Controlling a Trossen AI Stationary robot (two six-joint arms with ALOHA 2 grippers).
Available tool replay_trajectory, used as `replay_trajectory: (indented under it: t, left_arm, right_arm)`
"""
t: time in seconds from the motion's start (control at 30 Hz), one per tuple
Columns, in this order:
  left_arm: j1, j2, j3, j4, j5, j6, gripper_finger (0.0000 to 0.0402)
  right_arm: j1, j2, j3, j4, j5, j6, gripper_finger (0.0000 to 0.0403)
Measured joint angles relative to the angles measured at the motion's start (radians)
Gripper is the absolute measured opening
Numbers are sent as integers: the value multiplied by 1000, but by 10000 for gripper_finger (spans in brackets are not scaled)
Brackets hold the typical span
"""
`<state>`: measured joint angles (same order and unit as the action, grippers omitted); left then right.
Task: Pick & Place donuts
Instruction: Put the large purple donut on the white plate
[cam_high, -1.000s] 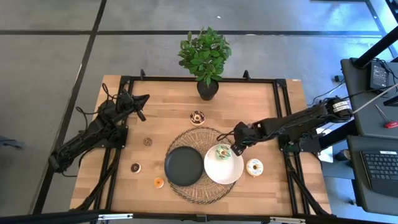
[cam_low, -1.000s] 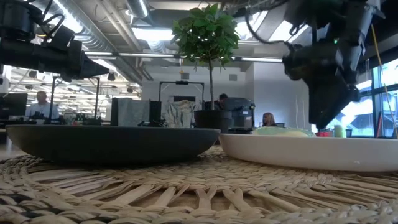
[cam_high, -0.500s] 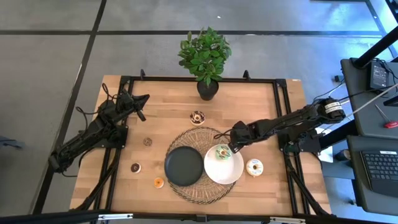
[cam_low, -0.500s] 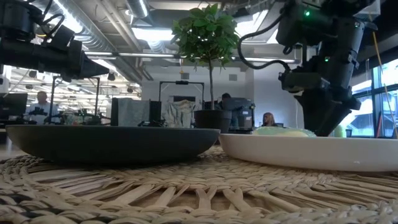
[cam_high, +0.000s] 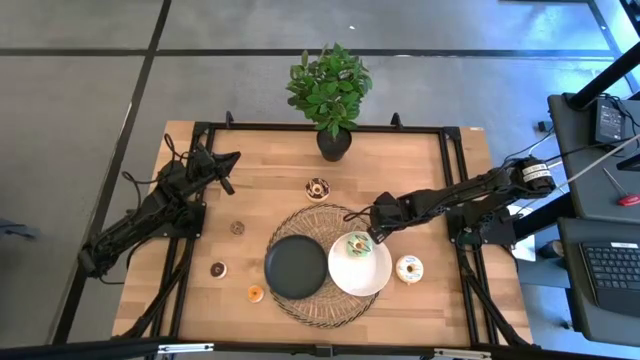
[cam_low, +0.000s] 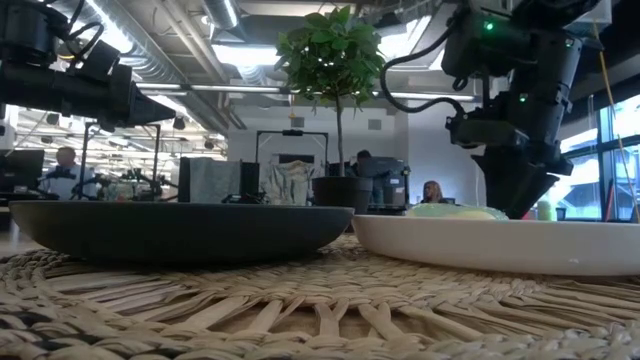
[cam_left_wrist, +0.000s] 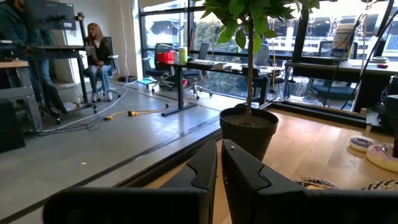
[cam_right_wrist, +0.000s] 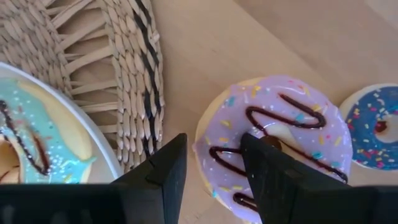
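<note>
Purple-iced donut (cam_right_wrist: 273, 134) lies directly beneath right gripper (cam_right_wrist: 214, 165), fingers parted, gripping nothing; left gripper (cam_left_wrist: 219, 163) shut, empty, far off.

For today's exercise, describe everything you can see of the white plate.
The white plate is round, shallow and smooth, like glazed ceramic. It lies flat, partly on the woven mat and partly over the wooden table, close beside the black plate; whether they touch cannot be told. One green-iced donut with dark drizzle lies near its far rim, where the right gripper hangs open.
</note>
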<state>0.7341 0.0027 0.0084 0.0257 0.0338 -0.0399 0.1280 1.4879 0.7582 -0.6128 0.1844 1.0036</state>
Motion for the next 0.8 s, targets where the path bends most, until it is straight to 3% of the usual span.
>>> replay_trajectory:
  t: [0.33, 0.6, 0.8]
  left_arm:
    - [0, 0, 0, 0, 0, 0, 20]
    - [0, 0, 0, -6, -41, 0, 20]
    - [0, 0, 0, -9, -44, 0, 20]
  right_arm:
    - [0, 0, 2, -7, 0, -15, 158]
    - [0, 0, 90, -132, 53, -65, 158]
    - [-8, 9, 72, -130, 15, -64, 158]
